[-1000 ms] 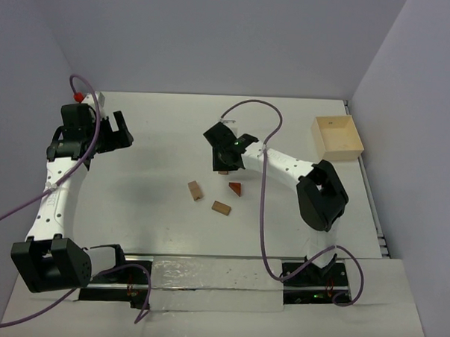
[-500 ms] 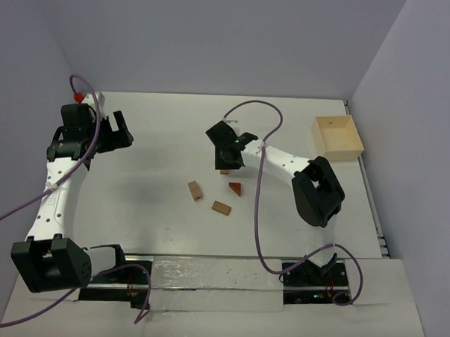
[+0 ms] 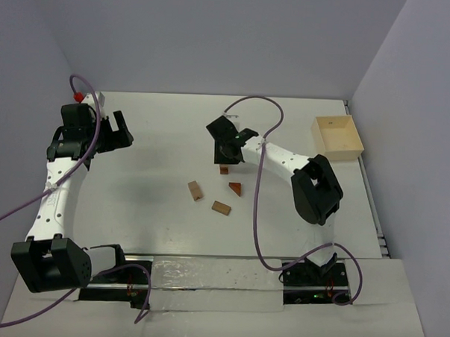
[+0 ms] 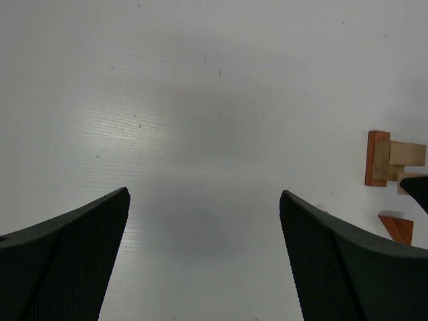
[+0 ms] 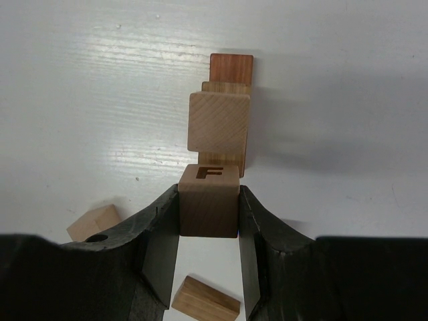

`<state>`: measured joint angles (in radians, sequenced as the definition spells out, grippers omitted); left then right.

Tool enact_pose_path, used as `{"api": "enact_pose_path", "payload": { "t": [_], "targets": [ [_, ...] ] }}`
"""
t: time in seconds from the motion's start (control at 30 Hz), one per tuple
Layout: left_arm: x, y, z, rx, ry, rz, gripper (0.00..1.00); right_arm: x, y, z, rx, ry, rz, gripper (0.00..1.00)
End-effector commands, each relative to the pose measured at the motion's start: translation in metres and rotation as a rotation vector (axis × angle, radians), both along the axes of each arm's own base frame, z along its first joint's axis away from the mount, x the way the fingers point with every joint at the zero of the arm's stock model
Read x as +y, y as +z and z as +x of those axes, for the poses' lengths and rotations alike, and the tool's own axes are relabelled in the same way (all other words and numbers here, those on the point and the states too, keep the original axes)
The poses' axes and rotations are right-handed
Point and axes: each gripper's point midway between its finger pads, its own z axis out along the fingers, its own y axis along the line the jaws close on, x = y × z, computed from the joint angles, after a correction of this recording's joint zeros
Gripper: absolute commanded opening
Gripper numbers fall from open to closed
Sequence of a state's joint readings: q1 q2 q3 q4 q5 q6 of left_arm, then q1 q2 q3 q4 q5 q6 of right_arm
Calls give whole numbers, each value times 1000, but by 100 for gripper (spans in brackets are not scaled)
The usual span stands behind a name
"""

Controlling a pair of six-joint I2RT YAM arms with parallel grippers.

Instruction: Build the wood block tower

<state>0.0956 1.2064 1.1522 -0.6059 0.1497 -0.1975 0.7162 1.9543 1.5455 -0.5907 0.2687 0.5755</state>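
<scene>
The wood block tower (image 5: 219, 122) is a short stack: a pale cube on top, tan and reddish blocks (image 5: 231, 69) under it. My right gripper (image 5: 208, 208) is shut on a brown cube marked F (image 5: 208, 175). It holds the cube raised, just on the near side of the stack's top. From above, the right gripper (image 3: 224, 147) hangs right behind the stack (image 3: 224, 169). My left gripper (image 3: 122, 133) is far off at the left. In its own view the left gripper (image 4: 204, 194) is open and empty, with the stack (image 4: 388, 158) at the right edge.
Three loose blocks lie in front of the stack: a tan bar (image 3: 195, 190), a reddish wedge (image 3: 235, 188) and a brown bar (image 3: 221, 208). A pale wooden box (image 3: 336, 137) stands at the back right by the table edge. The right arm's purple cable (image 3: 257, 207) loops over the table.
The right arm has drawn slightly toward the back with the cube still held, so more of the stack shows in front of the gripper. The left arm has not moved.
</scene>
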Motion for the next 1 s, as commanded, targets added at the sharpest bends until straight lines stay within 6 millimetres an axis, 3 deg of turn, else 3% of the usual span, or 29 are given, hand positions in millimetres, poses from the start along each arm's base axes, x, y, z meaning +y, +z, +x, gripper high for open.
{"api": "enact_pose_path", "payload": {
  "t": [0.0,0.97],
  "targets": [
    [3,16,6,-73,1,10,99,3,9,18,-48,-20,9,0],
    [2,15,4,-73,-3,7,99,-1,7,31,-42,-36,-2,0]
  ]
}}
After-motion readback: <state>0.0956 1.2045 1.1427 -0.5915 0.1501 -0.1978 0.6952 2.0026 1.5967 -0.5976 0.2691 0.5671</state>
